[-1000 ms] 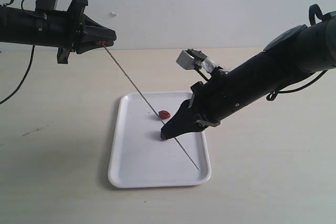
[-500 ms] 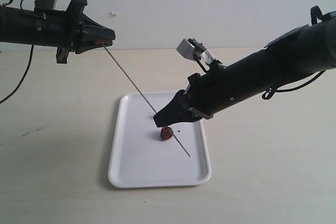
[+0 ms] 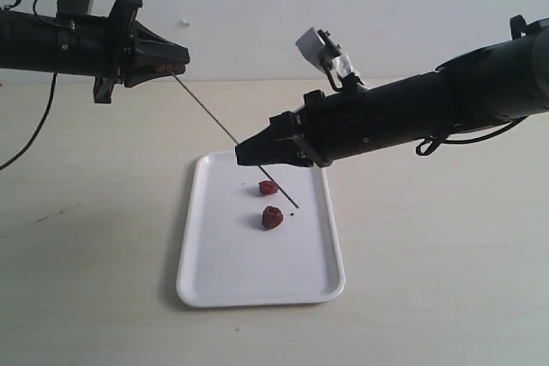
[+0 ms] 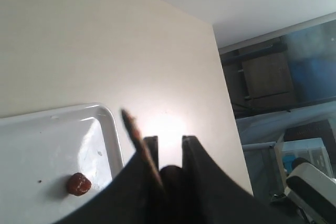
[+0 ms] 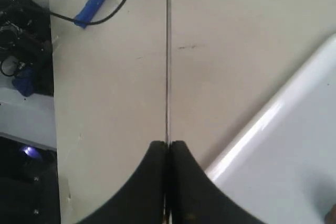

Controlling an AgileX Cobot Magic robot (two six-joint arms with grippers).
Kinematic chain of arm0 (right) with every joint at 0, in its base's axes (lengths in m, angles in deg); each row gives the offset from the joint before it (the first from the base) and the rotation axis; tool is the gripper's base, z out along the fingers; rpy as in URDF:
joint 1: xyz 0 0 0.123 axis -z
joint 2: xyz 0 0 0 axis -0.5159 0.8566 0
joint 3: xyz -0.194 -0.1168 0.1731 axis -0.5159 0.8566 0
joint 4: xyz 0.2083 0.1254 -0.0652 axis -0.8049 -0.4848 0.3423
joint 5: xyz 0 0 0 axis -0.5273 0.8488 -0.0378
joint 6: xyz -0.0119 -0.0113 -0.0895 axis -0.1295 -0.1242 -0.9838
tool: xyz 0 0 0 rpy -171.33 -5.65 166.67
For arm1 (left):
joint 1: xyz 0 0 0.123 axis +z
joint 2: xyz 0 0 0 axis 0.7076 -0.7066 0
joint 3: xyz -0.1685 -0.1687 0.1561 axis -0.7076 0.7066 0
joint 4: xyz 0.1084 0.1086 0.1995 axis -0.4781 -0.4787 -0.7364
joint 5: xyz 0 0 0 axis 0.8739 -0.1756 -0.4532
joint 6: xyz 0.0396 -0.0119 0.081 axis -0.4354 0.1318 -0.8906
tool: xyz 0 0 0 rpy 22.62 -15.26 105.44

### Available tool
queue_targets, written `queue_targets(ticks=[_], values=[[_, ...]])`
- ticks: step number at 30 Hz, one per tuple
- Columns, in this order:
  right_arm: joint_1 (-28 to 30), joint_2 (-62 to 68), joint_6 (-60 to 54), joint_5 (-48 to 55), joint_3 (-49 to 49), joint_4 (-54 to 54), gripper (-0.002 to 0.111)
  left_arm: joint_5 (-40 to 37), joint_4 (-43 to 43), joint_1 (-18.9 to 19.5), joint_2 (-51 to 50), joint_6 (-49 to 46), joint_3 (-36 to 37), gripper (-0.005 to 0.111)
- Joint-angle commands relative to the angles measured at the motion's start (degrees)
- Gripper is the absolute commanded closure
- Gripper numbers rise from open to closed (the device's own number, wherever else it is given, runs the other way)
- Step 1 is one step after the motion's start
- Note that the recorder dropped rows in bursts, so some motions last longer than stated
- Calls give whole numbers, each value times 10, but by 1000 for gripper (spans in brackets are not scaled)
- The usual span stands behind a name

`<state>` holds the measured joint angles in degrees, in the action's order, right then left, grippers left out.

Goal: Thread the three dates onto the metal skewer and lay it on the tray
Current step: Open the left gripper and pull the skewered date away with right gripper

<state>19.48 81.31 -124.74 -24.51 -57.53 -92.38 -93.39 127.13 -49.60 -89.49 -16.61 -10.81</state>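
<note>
On the tray's (image 3: 223, 285) far half we find the far date (image 3: 268, 187) just behind the near date (image 3: 272, 218); the skewer (image 3: 206, 110) slants above.

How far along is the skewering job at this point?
Done: nothing clearly; the visible shaft of the metal skewer is bare. In hand: the left gripper holds the third date at the skewer's upper end, and the right gripper is shut on its middle, above the tray. Left: a date and a second date lie loose on the tray; the third is in the left gripper. Threading and laying down remain.
</note>
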Motion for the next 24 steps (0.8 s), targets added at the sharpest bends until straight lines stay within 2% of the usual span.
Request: queue_targets(ticks=[1, 11, 19, 21, 24], values=[[3, -1, -16, -4, 0, -49, 108, -8, 18, -2, 2, -6, 0, 89], [-45, 35, -22, -12, -32, -98, 108, -3, 16, -2, 2, -9, 0, 89], [-47, 39, -22, -46, -36, -98, 108, 9, 15, 0, 2, -9, 0, 89], [-47, 39, -22, -64, -36, -98, 108, 14, 15, 0, 2, -14, 0, 87], [-47, 39, -28, -81, -36, -98, 108, 17, 15, 0, 2, -24, 0, 78]])
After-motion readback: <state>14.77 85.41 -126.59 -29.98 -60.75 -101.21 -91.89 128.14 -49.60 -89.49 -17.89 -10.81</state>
